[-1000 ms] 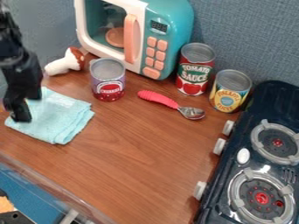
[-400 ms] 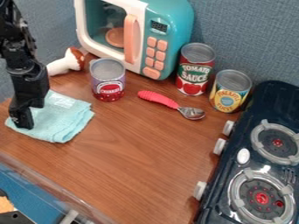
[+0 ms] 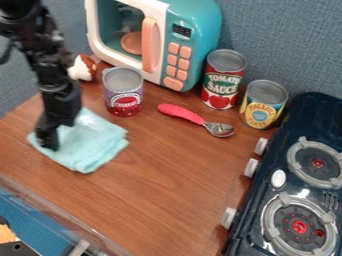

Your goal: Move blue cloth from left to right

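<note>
Down from the upper left comes the arm [image 3: 50, 60], steeply slanted, its gripper [image 3: 48, 139] right at the left part of the blue cloth [image 3: 93, 142], over on the counter's [image 3: 167, 185] left side! Wide or narrow? Cannot tell. The count: one cloth, three cans [image 3: 123, 96], one spoon [image 3: 182, 113], one microwave [image 3: 197, 25], two burners [image 3: 317, 162].

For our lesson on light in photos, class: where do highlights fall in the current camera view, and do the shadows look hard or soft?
In the camera view, a white glint sits on the stove just beyond the nearer burner, and the metal end of the spoon shines; also in the camera view, shadows on the table look faint and soft.
</note>
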`<state>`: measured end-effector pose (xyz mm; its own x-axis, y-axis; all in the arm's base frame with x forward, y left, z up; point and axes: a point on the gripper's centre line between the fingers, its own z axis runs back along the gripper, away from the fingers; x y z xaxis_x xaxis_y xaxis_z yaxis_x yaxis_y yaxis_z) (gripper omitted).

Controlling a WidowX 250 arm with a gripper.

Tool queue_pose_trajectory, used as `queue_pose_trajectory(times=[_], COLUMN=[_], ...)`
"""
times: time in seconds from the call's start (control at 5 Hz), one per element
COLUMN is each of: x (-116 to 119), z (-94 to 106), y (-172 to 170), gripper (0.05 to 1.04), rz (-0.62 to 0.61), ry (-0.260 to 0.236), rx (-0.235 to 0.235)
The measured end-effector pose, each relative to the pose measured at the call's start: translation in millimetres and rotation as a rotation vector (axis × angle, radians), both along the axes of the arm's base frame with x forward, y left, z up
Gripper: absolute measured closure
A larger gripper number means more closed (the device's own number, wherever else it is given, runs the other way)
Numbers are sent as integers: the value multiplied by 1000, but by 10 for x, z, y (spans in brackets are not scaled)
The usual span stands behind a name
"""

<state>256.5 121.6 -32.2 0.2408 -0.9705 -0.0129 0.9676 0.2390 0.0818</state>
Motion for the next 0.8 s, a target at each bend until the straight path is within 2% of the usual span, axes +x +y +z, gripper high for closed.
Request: queue_pose_trajectory(times=[0.2, 0.4, 0.6, 0.8], x=[145, 240, 234, 226], z=[-2, -5, -11, -13], y=[-320, -705, -1090, -1357], gripper=[83, 82, 81, 82], rz=[-67, -136, -264, -341], ry=[-17, -31, -41, -41], rx=[-5, -39, -39, -43])
